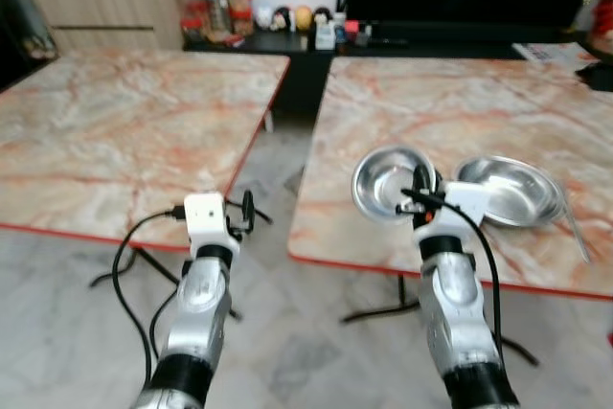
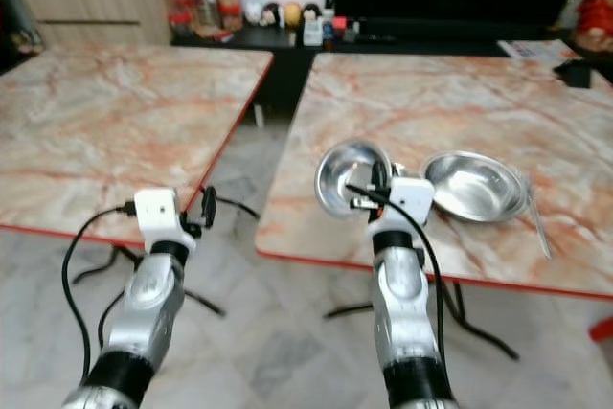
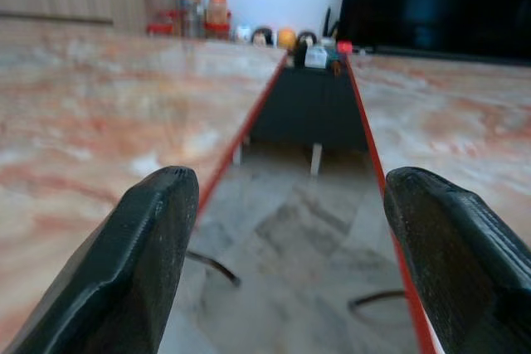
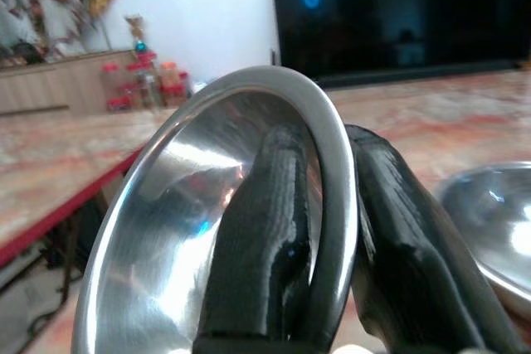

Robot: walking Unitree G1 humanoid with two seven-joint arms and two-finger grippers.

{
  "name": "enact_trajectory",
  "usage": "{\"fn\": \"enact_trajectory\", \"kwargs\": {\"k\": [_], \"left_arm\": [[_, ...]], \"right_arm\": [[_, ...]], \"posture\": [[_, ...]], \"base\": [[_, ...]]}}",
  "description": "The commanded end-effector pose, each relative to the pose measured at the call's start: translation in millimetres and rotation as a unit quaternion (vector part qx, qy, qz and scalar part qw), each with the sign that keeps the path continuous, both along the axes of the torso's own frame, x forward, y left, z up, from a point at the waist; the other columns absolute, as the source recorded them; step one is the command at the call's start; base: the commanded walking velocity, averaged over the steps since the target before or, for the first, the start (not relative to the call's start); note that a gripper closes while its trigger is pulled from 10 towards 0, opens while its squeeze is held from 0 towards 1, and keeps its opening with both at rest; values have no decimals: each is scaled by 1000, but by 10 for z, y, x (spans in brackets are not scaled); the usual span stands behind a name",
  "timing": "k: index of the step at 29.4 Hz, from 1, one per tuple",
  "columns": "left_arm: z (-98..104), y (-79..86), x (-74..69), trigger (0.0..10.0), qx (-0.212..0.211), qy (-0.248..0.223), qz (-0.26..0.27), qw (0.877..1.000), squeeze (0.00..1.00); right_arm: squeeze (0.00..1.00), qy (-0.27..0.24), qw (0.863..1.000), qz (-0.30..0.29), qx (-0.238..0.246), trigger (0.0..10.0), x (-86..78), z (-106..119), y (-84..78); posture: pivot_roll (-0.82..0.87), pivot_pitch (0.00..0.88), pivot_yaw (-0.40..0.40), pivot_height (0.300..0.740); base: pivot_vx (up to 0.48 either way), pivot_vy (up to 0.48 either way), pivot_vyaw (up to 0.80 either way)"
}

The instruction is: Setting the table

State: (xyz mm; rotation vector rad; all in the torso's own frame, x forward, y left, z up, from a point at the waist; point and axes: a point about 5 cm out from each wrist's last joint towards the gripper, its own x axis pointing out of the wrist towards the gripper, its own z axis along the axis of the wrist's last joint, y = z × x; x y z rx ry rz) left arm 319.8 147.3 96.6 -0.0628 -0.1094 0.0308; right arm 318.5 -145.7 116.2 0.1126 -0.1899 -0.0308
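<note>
Two marble counters stand before us with a floor gap between. Our right gripper has its jaws clamped on the bowl rim, bowl tilted up beside the second bowl. Our left gripper waits over the gap, jaws apart.

The left gripper is held forward with fingers spread; the right gripper is clamped on a rim.

No text, label or number can be read anywhere.

Head stereo downward; wrist close-ups.
</note>
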Motion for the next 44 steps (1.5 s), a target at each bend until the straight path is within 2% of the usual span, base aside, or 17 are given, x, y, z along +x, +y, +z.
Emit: {"fn": "enact_trajectory", "kwargs": {"k": [1, 15, 28, 34, 44], "left_arm": [[57, 8, 20, 10000, 4, -10, -2, 1000, 0], [21, 78, -27, 10000, 10, -4, 1, 1000, 0], [-25, 250, -139, 10000, 4, 1, 21, 1000, 0], [-27, 296, -142, 10000, 8, 5, 24, 1000, 0], [-17, 287, -141, 10000, 9, 7, 19, 1000, 0]], "right_arm": [[0, -17, 1000, 3, 2, 10000, 12, 75, 29], [0, -6, 1000, -7, 1, 10000, -12, 27, -12], [0, -2, 1000, -8, -2, 10000, -22, 14, -20], [0, 1, 1000, -8, 6, 10000, -20, 2, -11], [0, 5, 1000, -8, 7, 10000, -6, 4, -4]], "posture": [[-67, 0, 17, 740], [-61, 0, 17, 740], [-55, 0, 9, 740], [-47, 0, 12, 740], [-45, 0, 14, 740]], "base": [[0, -345, 0], [0, -333, 0], [0, 0, 0], [0, 0, 0], [370, 0, 0]]}}
